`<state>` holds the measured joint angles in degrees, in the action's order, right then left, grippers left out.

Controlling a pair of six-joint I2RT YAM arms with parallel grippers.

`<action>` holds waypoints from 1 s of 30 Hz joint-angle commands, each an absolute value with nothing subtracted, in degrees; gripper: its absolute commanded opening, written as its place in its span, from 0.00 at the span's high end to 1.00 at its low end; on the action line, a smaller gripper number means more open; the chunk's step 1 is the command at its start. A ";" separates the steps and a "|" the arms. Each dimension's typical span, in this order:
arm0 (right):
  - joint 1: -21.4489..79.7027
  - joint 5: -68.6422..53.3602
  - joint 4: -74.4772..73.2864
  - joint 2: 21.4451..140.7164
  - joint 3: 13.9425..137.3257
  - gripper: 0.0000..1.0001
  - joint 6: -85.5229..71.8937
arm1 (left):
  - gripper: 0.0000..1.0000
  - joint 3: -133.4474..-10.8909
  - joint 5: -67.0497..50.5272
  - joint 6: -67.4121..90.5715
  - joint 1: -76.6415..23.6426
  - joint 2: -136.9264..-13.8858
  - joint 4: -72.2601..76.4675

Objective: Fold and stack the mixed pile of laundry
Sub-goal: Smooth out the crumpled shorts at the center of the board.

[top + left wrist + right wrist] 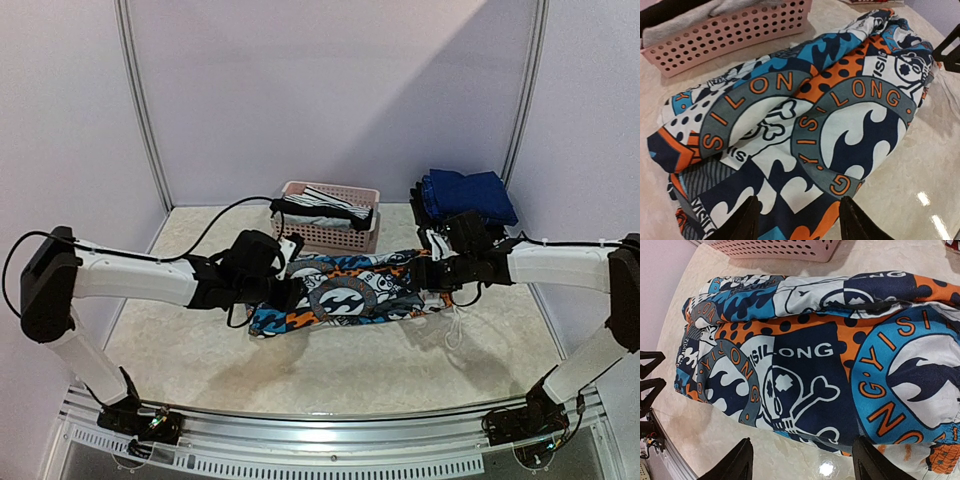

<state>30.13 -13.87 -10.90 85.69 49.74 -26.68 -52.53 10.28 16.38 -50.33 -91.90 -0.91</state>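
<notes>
The orange-blue-black-white patterned garment (345, 296) lies folded into a long band across the middle of the table. It fills the left wrist view (805, 115) and the right wrist view (820, 355). My left gripper (290, 292) hovers at its left end. Its jaws (800, 225) are open with the cloth beneath them, not pinched. My right gripper (425, 276) is at the band's right end, open (802, 465), over bare table just off the cloth's edge. A black-and-white striped piece (322, 199) lies in the basket. Folded navy clothes (466, 193) are stacked at the back right.
The pink slatted basket (340, 235) stands just behind the garment, close to my left arm, and shows in the left wrist view (730, 35). White cords (455, 325) trail from the garment's right end. Marbled table (330, 375) stretches to the metal front rail.
</notes>
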 commanded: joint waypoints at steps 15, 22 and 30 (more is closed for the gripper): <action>30.27 -9.32 -16.11 97.17 57.58 0.33 -26.63 | 0.48 -52.47 7.01 15.90 -51.07 -101.04 6.17; 29.27 -8.68 -17.93 101.60 62.59 0.33 -27.21 | 0.49 -52.56 9.93 14.86 -50.65 -101.01 4.85; 27.27 -9.21 -18.45 105.93 66.05 0.32 -28.04 | 0.51 -51.48 10.97 15.99 -48.55 -101.30 4.78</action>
<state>28.16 -9.63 -17.06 103.66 63.64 -27.24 -52.51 9.85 15.88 -49.74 -100.53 4.82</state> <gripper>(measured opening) 0.676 0.493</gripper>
